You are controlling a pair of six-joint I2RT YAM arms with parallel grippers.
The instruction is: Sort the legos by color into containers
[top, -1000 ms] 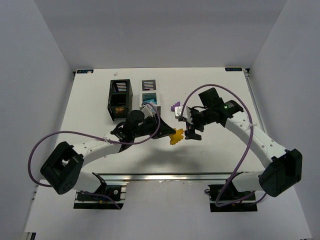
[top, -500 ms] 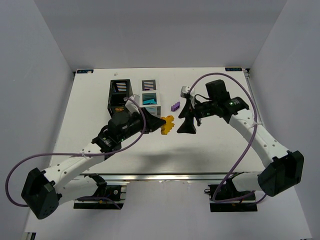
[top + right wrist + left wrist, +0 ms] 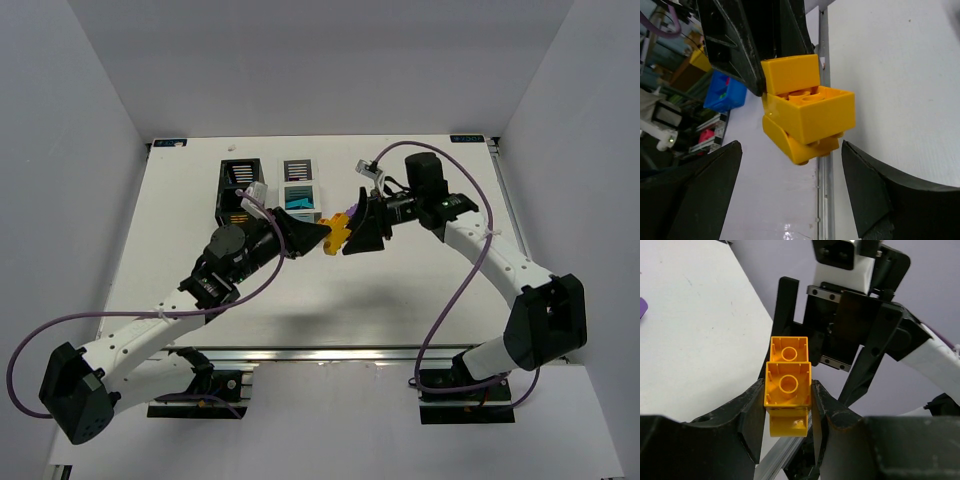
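My left gripper [image 3: 322, 237] is shut on the yellow-orange lego [image 3: 338, 232] and holds it in the air near the table's middle. In the left wrist view the lego [image 3: 788, 387] sits clamped between both fingers, hollow underside facing the camera. My right gripper [image 3: 358, 236] is open and faces the lego from the right. In the right wrist view the lego [image 3: 807, 117] hangs between my spread right fingers [image 3: 700, 195] without touching them. A purple lego [image 3: 351, 211] lies just behind the grippers. The black container [image 3: 240, 190] and white container [image 3: 300, 185] stand at the back left.
The white container's near compartment holds teal pieces [image 3: 298, 199]. A purple lego shows at the left edge of the left wrist view [image 3: 642, 307]. Both arms' purple cables loop over the near table. The table's front rail [image 3: 330, 352] runs along the near edge.
My left gripper has carried the yellow-orange lego up and toward the back. My right gripper has swung left and back and now faces the lego, jaws open.
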